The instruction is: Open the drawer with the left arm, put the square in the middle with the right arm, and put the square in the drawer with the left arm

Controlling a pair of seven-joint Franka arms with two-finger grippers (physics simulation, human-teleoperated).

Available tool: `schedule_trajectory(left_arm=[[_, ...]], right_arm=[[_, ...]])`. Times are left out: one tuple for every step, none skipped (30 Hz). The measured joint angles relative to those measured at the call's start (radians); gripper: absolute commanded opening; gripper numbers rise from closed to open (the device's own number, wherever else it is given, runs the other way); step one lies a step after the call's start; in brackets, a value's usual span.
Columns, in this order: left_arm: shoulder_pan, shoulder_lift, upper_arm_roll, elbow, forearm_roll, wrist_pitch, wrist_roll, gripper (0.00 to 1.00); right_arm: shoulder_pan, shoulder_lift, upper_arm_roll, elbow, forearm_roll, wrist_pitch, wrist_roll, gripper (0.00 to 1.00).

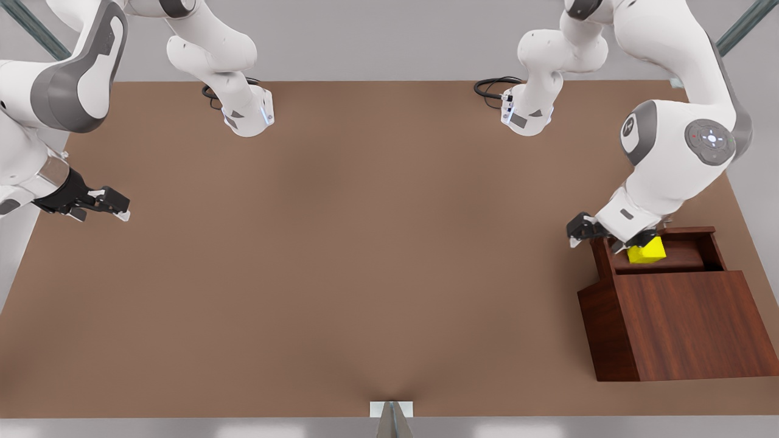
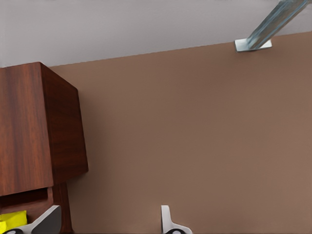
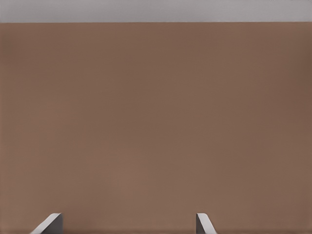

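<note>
Yellow cube (image 1: 647, 252): lies in the open drawer (image 1: 669, 258) of the wooden cabinet (image 1: 688, 322), at the front view's right. Left gripper (image 1: 608, 234): above the drawer's edge, fingers spread, one beside the cube, grasping nothing. Right gripper (image 1: 115, 205): waiting over bare table (image 1: 341, 255) at the front view's left, fingers spread, empty.

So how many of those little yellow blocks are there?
1. The yellow cube sits in the open drawer of the wooden cabinet, right by the left gripper. Inside the cabinet, others could be hidden.

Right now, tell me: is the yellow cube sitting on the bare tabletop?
No, the yellow cube rests inside the open drawer of the wooden cabinet.
</note>
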Motion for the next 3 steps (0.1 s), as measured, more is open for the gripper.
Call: schedule_trajectory(left_arm=[[0.038, -0.026, -0.048, -0.034, 0.020, 0.021, -0.005, 1.00], [0.040, -0.048, -0.052, -0.062, 0.035, 0.023, -0.011, 1.00], [0.042, -0.062, -0.052, -0.084, 0.047, 0.039, -0.012, 1.00]], right_arm=[[0.000, -0.001, 0.000, 0.000, 0.001, 0.000, 0.000, 1.00], [0.001, -0.001, -0.001, 0.000, 0.000, 0.000, 0.000, 1.00], [0.001, 0.000, -0.001, 0.000, 0.001, 0.000, 0.001, 1.00]])
